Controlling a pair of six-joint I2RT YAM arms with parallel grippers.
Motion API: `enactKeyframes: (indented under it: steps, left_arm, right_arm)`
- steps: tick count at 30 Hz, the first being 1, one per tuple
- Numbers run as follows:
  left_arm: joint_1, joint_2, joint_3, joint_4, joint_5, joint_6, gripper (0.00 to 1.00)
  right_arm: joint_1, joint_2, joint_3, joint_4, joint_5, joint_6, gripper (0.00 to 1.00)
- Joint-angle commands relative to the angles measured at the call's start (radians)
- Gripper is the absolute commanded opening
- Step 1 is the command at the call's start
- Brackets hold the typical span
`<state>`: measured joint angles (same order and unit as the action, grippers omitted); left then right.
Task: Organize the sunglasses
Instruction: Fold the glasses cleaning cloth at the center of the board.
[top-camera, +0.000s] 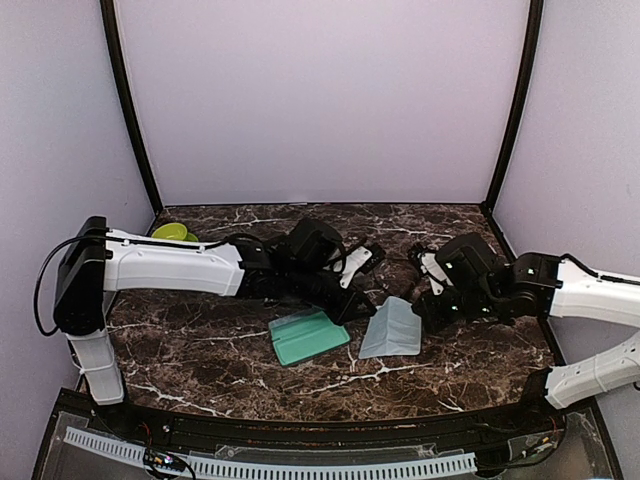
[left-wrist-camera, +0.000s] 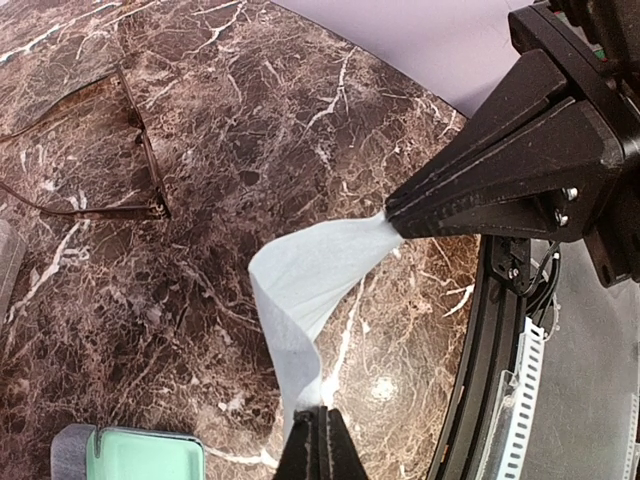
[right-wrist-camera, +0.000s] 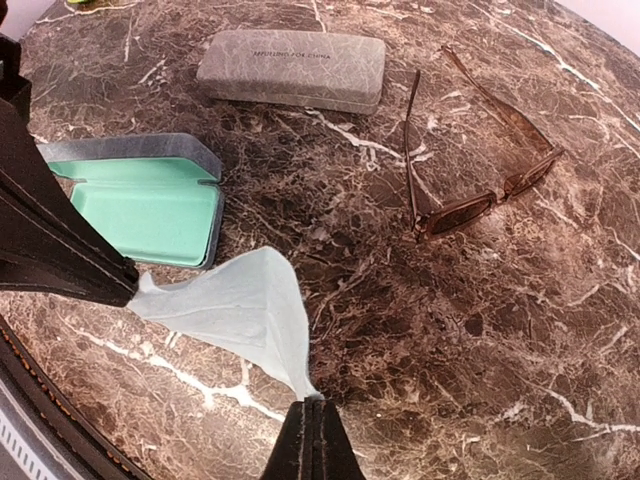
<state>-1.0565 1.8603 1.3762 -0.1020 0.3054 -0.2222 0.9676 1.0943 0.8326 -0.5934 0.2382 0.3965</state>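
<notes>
A light blue cloth (top-camera: 392, 330) is stretched between my two grippers, just right of the open case. My left gripper (top-camera: 358, 308) is shut on one corner; in the left wrist view its tips (left-wrist-camera: 322, 425) pinch the cloth (left-wrist-camera: 300, 275). My right gripper (top-camera: 420, 318) is shut on the opposite corner; in the right wrist view it (right-wrist-camera: 312, 410) holds the cloth (right-wrist-camera: 230, 305). The brown-framed sunglasses (right-wrist-camera: 480, 160) lie unfolded on the marble behind the cloth, and they also show in the left wrist view (left-wrist-camera: 140, 160). The pink-purple pair is out of view.
An open case with a mint-green lining (top-camera: 308, 337) lies left of the cloth; it also shows in the right wrist view (right-wrist-camera: 140, 205). A closed grey case (right-wrist-camera: 290, 70) lies farther back. A yellow-green object (top-camera: 175, 232) sits at the back left. The table's front rail (left-wrist-camera: 490, 330) is close.
</notes>
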Motion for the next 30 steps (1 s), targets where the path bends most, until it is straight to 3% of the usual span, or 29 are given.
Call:
enactKeyframes:
  steps: [1, 16, 30]
  left_arm:
    - [0.000, -0.061, 0.032, 0.007, 0.015, -0.009, 0.00]
    - [-0.032, -0.085, 0.036, -0.037, -0.011, 0.001, 0.00]
    - [-0.090, -0.127, -0.036, -0.019, -0.062, -0.027, 0.00]
  right_arm:
    - [-0.006, -0.015, 0.045, -0.005, -0.005, -0.017, 0.00]
    - [-0.004, -0.063, 0.042, -0.016, -0.078, -0.013, 0.00]
    - [0.079, -0.101, -0.018, -0.011, -0.101, 0.047, 0.00]
